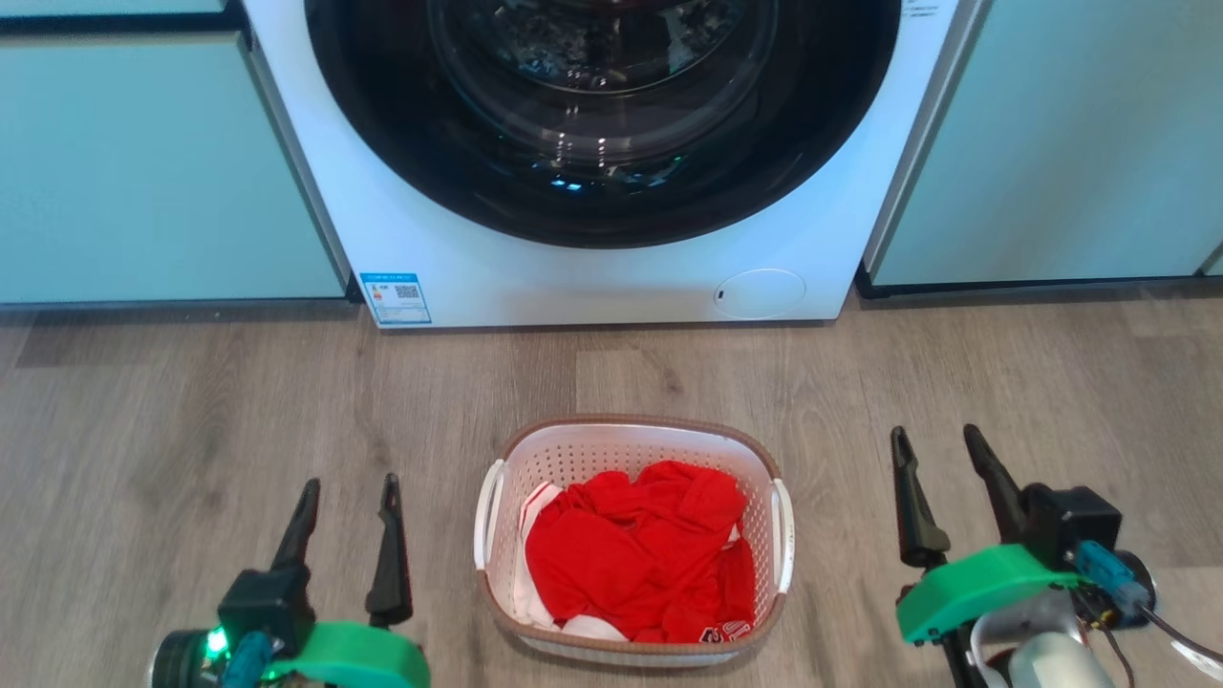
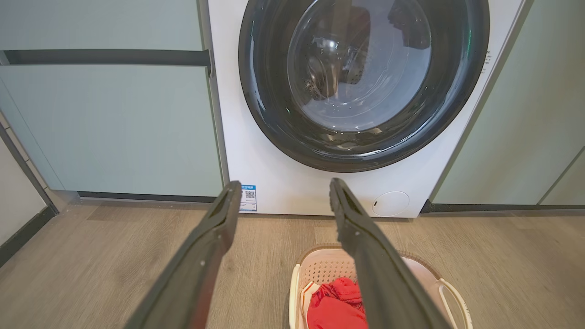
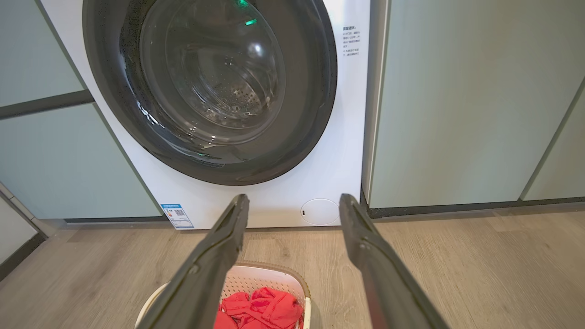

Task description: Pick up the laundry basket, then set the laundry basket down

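Wood-look floor (image 1: 191, 411) is stretching out before the washer (image 1: 611, 277), w/ the laundry basket (image 1: 592, 459) sitting on it btwn both grippers, touching neither. Left gripper (image 1: 350, 481) and right gripper (image 1: 934, 432) are hovering w/ fingers spread wide, holding nothing. Basket's looking light, stiff plastic, prob. a bit slick. Red and white clothing (image 1: 631, 554) is lying soft inside. I'm guessing the white side handles (image 1: 487, 521) are offering the best hold. Walls are showing perforated white, w/ a brown woven-look rim (image 1: 631, 421).

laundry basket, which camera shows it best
The head view: the whole laundry basket and its red clothing, from above. Both wrist views cut it off at their bottom edge, showing just its far part.
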